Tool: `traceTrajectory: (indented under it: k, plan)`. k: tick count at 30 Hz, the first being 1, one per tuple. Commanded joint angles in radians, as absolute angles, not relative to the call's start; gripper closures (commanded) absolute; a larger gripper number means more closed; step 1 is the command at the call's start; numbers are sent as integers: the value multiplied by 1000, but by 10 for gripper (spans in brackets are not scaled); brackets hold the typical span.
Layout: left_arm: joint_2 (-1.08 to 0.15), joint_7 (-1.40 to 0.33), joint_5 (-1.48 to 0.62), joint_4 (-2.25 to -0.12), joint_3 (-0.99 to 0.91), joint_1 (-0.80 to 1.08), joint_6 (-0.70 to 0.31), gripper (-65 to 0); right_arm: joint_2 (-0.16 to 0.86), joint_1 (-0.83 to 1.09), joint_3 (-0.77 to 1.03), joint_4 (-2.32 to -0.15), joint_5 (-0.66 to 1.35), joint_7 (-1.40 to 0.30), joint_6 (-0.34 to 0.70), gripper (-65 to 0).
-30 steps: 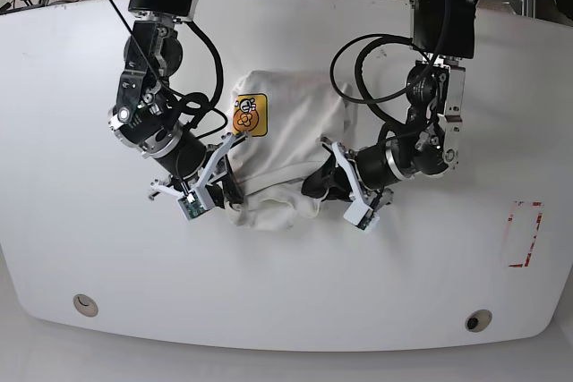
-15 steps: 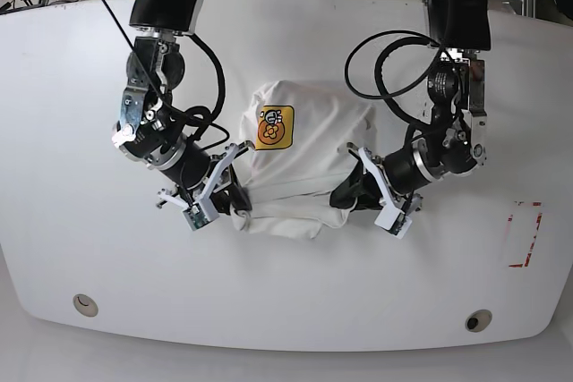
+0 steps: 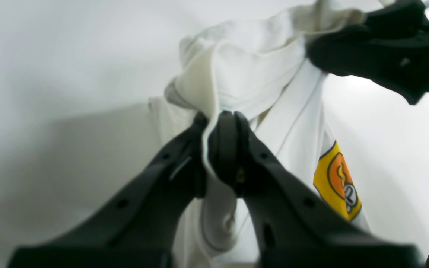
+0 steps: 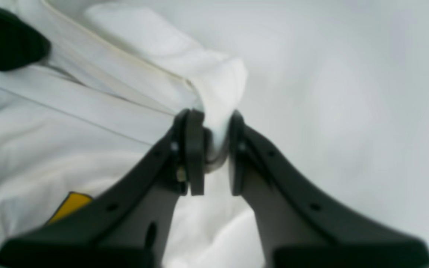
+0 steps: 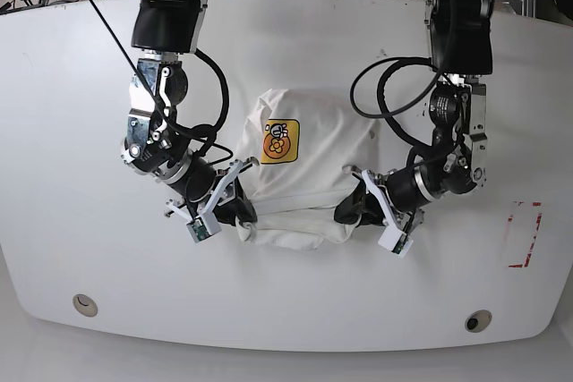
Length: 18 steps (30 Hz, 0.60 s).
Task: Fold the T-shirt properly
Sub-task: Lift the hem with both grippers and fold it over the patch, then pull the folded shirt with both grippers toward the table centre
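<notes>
On the white table (image 5: 72, 131), the T-shirt (image 5: 304, 158) lies near the middle as a compact, rumpled bundle, its yellow-orange cartoon patch (image 5: 279, 141) facing up toward the far side. Over the last second the whole bundle has travelled: in the base view it has slid toward the near edge and to that view's right, and the near hem, which a second ago sagged in a loose pouch between the arms, is now pulled out into a straighter, tauter line. Both arms have swung with it, the cloth stretched between them.

The left claw (image 3: 214, 123) is clamped on a gathered fold of the shirt's edge at the near corner on the base view's right; the left wrist view shows its black tips pressed together with white fabric squeezed through. The right claw (image 4: 210, 134) is likewise closed on cloth at the opposite near corner, a thick wad of fabric filling the narrow gap between its tips in the right wrist view.

Judging from this, the pair are dragging and tensioning the doubled shirt to flatten it, a smoothing step partway through the fold. The fold looks unfinished: the bundle is uneven, with wrinkles across the top layer and bunched corners at both grips, and the shirt would probably need to be laid down flat and released before it reads as properly folded.
</notes>
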<state>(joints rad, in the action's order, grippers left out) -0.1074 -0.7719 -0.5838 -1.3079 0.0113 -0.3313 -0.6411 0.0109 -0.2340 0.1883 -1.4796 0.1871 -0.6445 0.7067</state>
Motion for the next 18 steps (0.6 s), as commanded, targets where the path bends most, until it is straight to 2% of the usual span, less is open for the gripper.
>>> traceTrajectory:
  k: [1,5,6,8,9,11,14,18]
  plan:
    - [-113,-745,-604,-1268,4,-397,-639,-136,21,-274,191,-1449,189,-608,698,-89]
    - [-113,-742,-604,-1193,4,-446,-639,-292,39,-308,191,-1383,189,-604,698,-128]
    - [-113,-742,-602,-1176,4,-461,-639,-340,41,-317,191,-1365,189,-602,698,-162]
    - [-113,-742,-604,-1161,4,-478,-639,-394,41,-328,191,-1346,189,-602,698,-217]
    - [-113,-742,-604,-1155,4,-486,-639,-421,42,-335,191,-1337,189,-602,698,-265]
    - [-113,-742,-604,-1155,4,-496,-639,-453,42,-344,191,-1333,189,-601,698,-341]
    - [-113,-742,-605,-1156,4,-509,-639,-465,42,-349,191,-1336,189,-601,698,-442]
    - [-114,-743,-607,-1161,1,-532,-639,-465,42,-358,191,-1382,189,-605,698,-534]
